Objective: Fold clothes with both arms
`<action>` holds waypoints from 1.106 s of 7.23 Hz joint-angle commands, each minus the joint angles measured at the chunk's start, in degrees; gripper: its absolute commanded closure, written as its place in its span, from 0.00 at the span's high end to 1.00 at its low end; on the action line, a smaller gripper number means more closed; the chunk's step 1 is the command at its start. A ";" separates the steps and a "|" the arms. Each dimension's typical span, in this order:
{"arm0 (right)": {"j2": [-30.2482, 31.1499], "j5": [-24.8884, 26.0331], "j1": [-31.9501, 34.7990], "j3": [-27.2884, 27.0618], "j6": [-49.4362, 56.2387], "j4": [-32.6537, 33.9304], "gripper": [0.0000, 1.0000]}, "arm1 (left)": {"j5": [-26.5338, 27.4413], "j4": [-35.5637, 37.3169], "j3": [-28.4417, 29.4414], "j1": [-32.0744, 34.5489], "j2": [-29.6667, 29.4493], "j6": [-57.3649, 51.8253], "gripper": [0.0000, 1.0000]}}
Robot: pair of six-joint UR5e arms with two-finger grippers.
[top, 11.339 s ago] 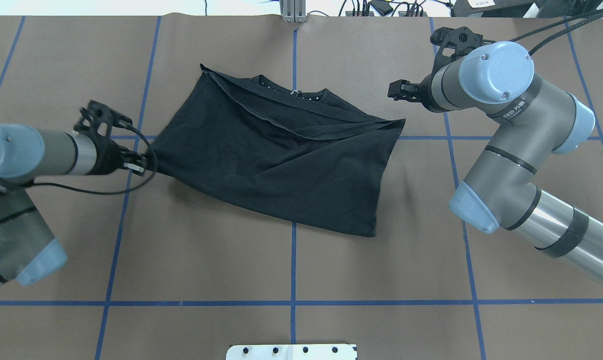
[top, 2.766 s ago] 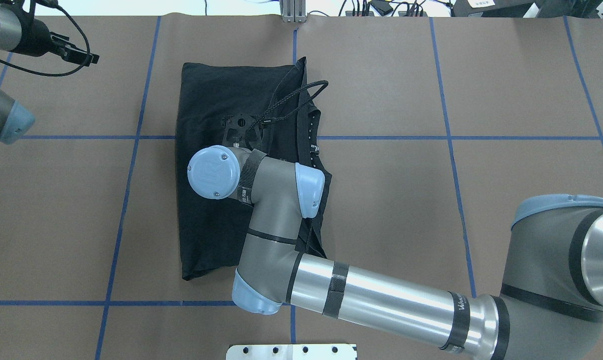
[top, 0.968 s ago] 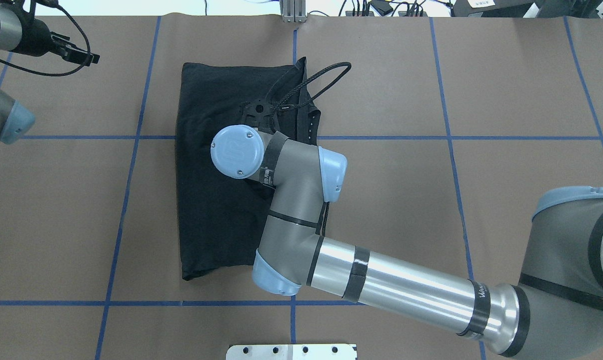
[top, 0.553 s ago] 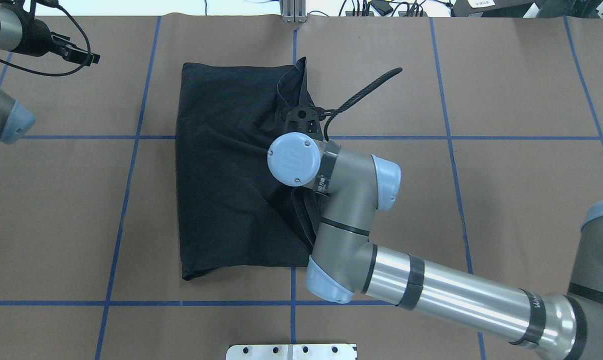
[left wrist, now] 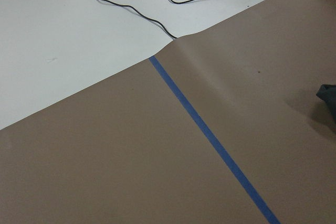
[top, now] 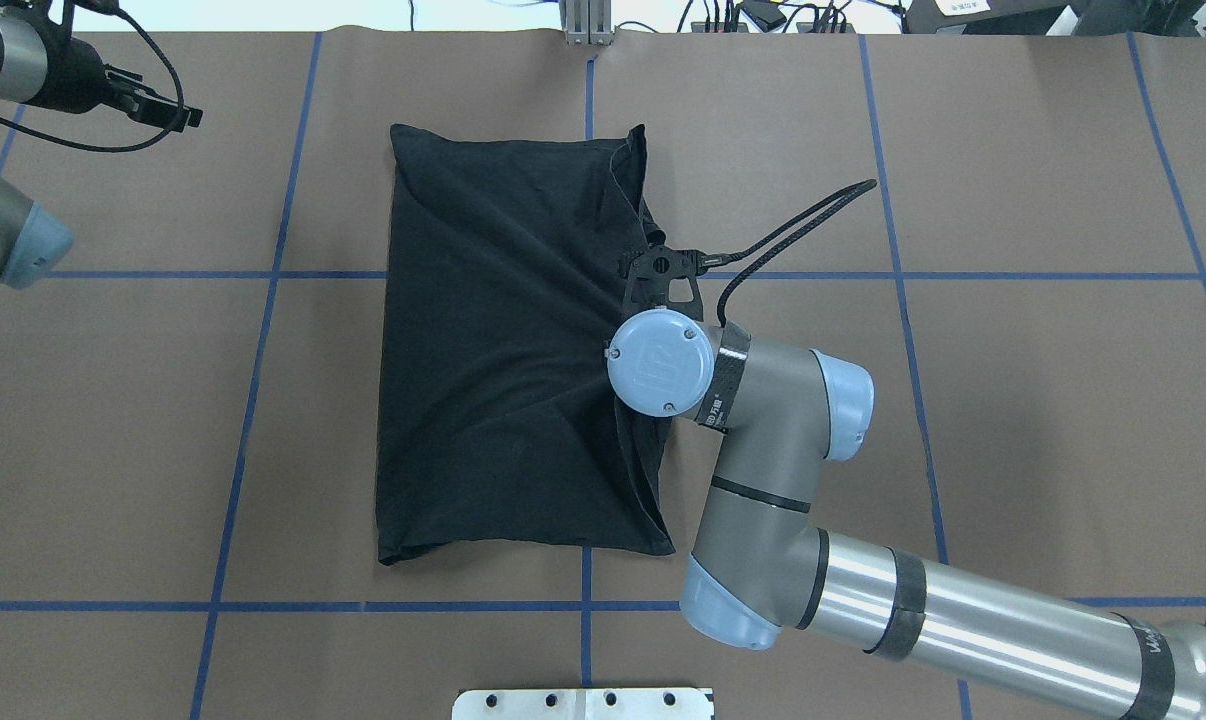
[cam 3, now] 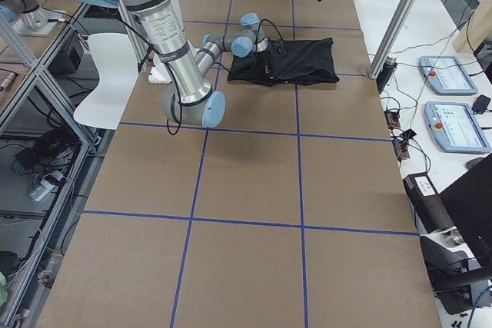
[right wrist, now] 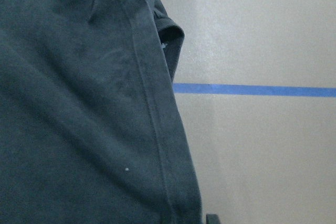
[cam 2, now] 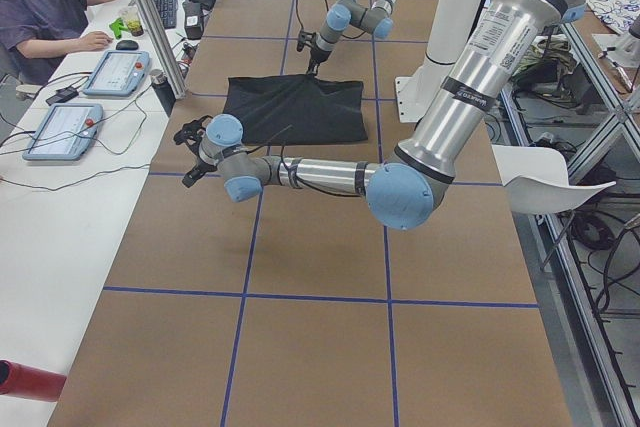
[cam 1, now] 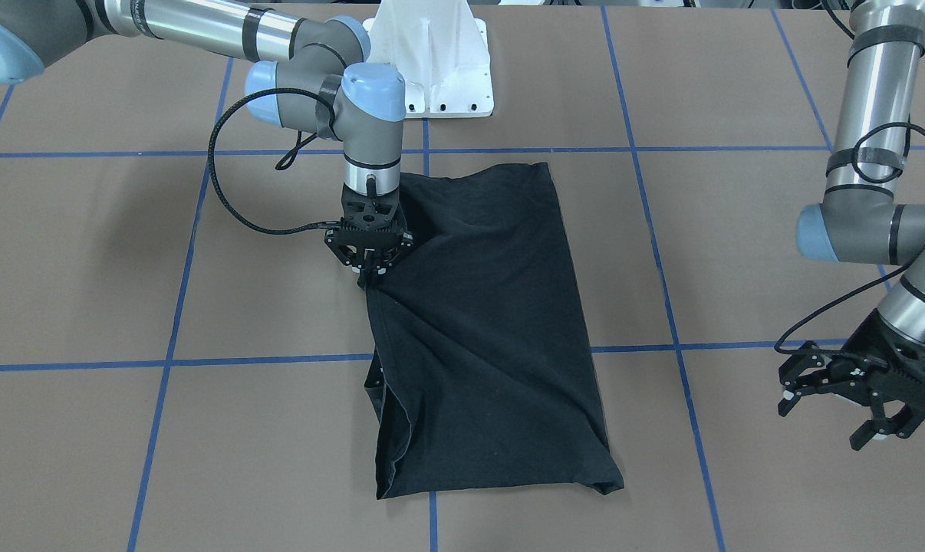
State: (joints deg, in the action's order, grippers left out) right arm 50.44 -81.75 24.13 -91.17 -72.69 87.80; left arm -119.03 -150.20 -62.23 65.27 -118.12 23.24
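Far ahead of the white pedestal base (top: 583,703) and well off to the robot's left of it, the left gripper (cam 1: 824,420) hangs over the brown-papered table (top: 963,150) near its far edge. Its fingers are spread apart and hold nothing. The left arm (cam 1: 865,92) reaches it from that side, and the gripper is well apart from the cloth.

The black T-shirt (top: 513,350) lies straight ahead of the pedestal base, folded into a rough rectangle with a plain black side up. Its long axis runs directly away from the base, one short end toward the base and the other toward the table's far edge. Most of it lies to the robot's left of the blue tape line (top: 585,640) that runs forward from the base. The closed fold faces the robot's left, and the loose, layered edges face the robot's right. Which end the collar lies at cannot be told.

The right gripper (cam 1: 370,277) points down at a tilt on that loose long edge, about midway along it, ahead of the base and just to the robot's right of the tape line. Its fingers are clenched on the fabric, which bunches at the pinch, and creases fan out from it across the shirt. The right arm (top: 763,470) comes in from the base's right side, its black cable (top: 793,225) looping beside the wrist.
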 commanded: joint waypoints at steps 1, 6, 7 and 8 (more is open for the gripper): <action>-0.69 -1.99 0.30 -5.40 -0.08 2.79 1.00 | 0.03 0.00 0.09 -0.32 0.00 -0.03 1.00; -0.87 3.52 -11.03 -7.36 -5.27 12.55 0.72 | -0.06 0.00 0.09 -0.41 0.09 -0.03 1.00; -0.87 3.96 -11.13 -7.27 -4.49 14.48 0.50 | 0.03 0.00 0.09 -0.41 0.09 -0.03 1.00; -0.87 4.40 -11.13 -7.27 -3.17 16.33 0.33 | 0.03 0.00 0.09 -0.41 0.17 -0.03 1.00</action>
State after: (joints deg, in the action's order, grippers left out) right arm 49.55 -78.01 13.31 -98.51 -77.10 101.67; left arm -119.03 -150.20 -62.14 64.88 -118.02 23.20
